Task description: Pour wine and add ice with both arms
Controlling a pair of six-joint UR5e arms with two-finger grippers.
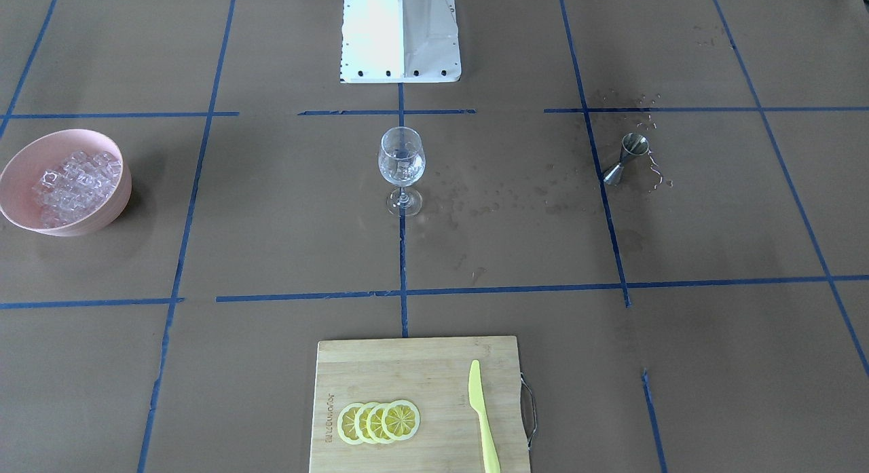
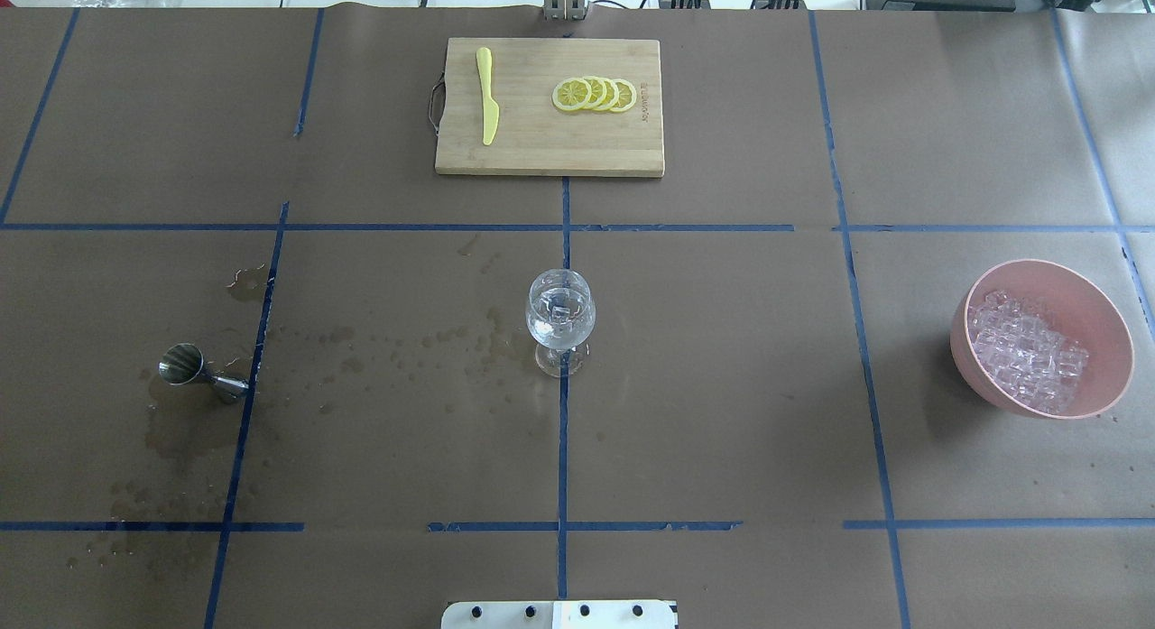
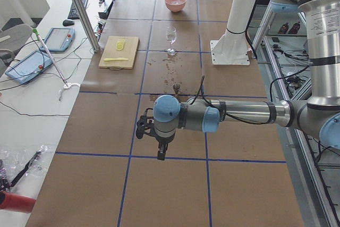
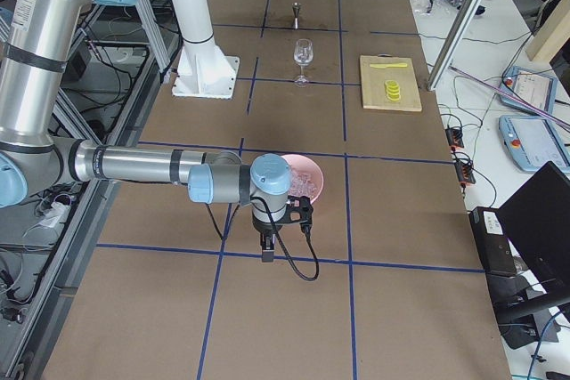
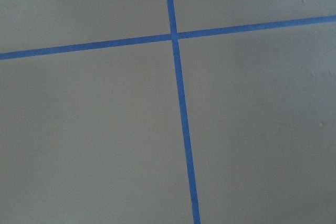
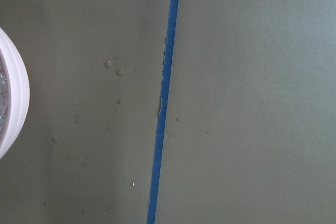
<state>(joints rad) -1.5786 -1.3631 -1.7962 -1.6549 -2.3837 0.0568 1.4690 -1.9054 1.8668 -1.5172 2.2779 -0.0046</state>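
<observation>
Left arm (image 3: 234, 114), near and large in the left-end view: stretched out level over the brown paper-covered table (image 2: 722, 385), left gripper (image 3: 161, 155) pointing down above a crossing of blue tape lines, well apart from the jigger; whether its claw is spread or pressed together cannot be told. Right arm (image 4: 142, 166), near in the right-end view: likewise level, right gripper (image 4: 265, 254) hanging downward just beside the pink bowl (image 2: 1087, 300); claw state cannot be told either, and neither wrist view shows fingers. Right wrist view: bowl edge at the left, one tape line, scattered droplets. Left wrist view: tape cross on bare paper. Ice (image 2: 1029, 358): many clear cubes heaped in the pink bowl, on the robot's right side of the table. Wine glass (image 2: 560, 318): upright at table centre on a tape line, clear contents with cube-like shapes inside. Jigger (image 2: 183, 364): steel, standing on the robot's left side, wet stains around it and between it and the glass. Cutting board (image 2: 541, 146): bamboo, at the far edge from the robot, bearing four overlapping lemon slices (image 2: 595, 94) and a yellow-green knife (image 2: 487, 97), the two apart. White pedestal (image 1: 400, 39): at the robot's edge, centre.
</observation>
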